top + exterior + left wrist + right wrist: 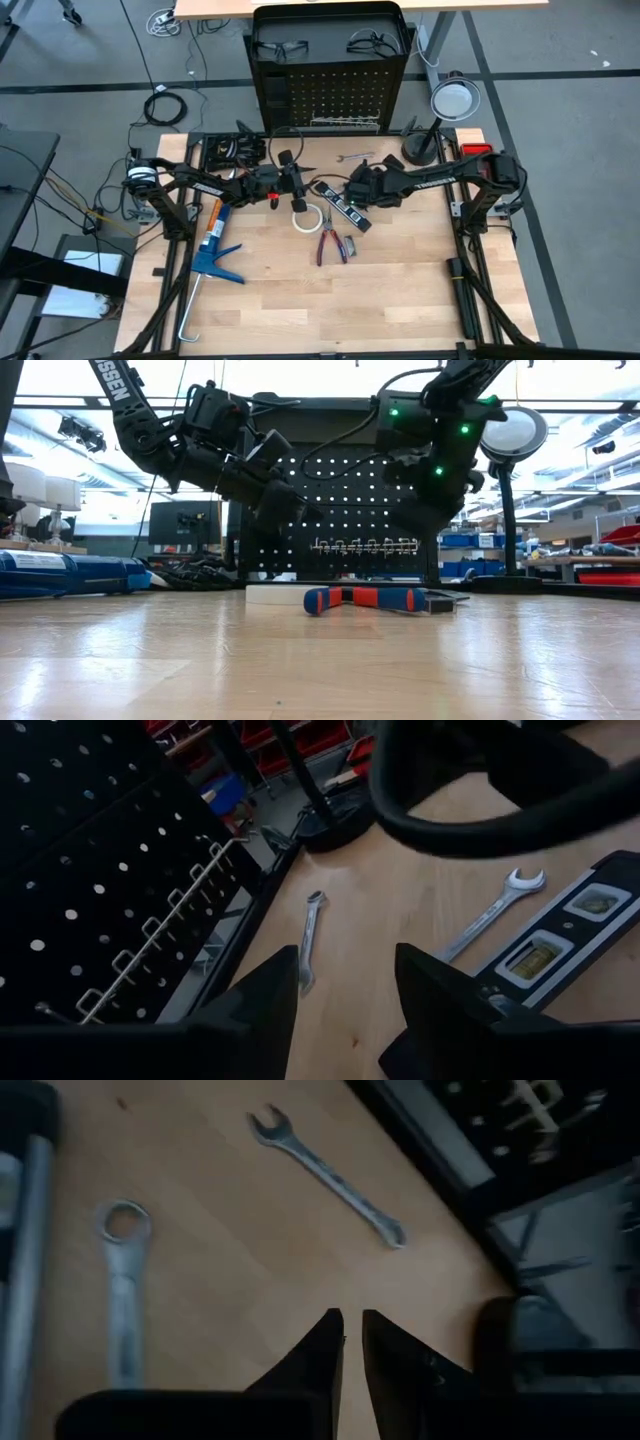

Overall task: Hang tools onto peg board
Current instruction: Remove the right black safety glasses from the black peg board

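In the low view the pliers hide only a small part of the white tape roll behind. At three o'clock in the right wrist view, a dark blurred shape cannot be identified.

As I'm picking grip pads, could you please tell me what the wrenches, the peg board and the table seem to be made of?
Wrenches: probably bare steel, silvery with a dull shine. Peg board: looks like black-painted sheet metal, with punched holes and silver wire hooks. Table: pale wood in glued strips, smooth, likely sealed.
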